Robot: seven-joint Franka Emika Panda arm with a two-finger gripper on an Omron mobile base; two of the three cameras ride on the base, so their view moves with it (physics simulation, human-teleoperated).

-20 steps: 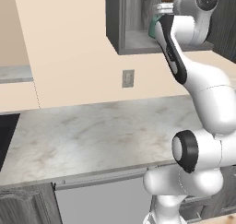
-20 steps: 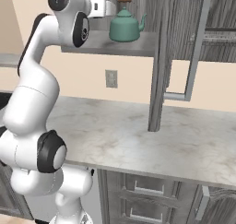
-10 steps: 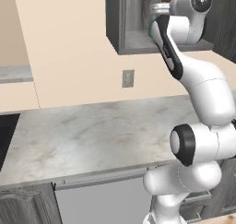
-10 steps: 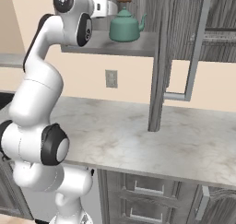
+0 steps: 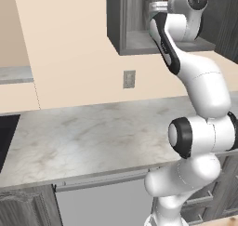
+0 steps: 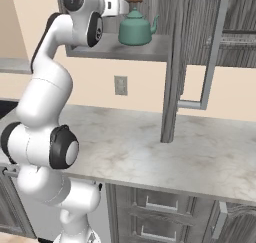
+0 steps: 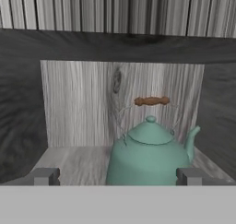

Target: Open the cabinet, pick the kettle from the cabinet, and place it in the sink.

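Cabinet (image 6: 165, 47) door (image 6: 197, 62) swung wide, hanging edge-on over the counter (image 6: 200, 157). Kettle (image 6: 136, 29) sits upright on the shelf (image 6: 100, 49), toward its front edge, spout pointing toward the open door side.

Claw (image 7: 117, 176) spread to its widest, nothing held. In the hand view its two tips (image 7: 46, 176) stand either side of the kettle's body (image 7: 147, 161), low, level with the shelf, the kettle offset toward the right tip. Right base view puts the hand (image 6: 117, 7) just beside the kettle, at about lid height. Contact not evident.

Step in hand, as I read it: approach for the pick.

How to do it well:
- Centre first. Kettle lies nearer one tip, so shift the hand sideways until the body sits midway, else the nearer finger may nudge it back along the shelf.
- Body looks wide against the claw's spread. Handle (image 7: 151, 100) is thin and arched; a pinch there could be surer, but the kettle may swing.
- Advance slowly and straight, keeping the wrist clear of the cabinet's upper edge.
- Close only once the tips are past the widest part of the body.
- Lift slightly before withdrawing, so the base does not drag on the shelf lip.

Sink: cannot place it from here.
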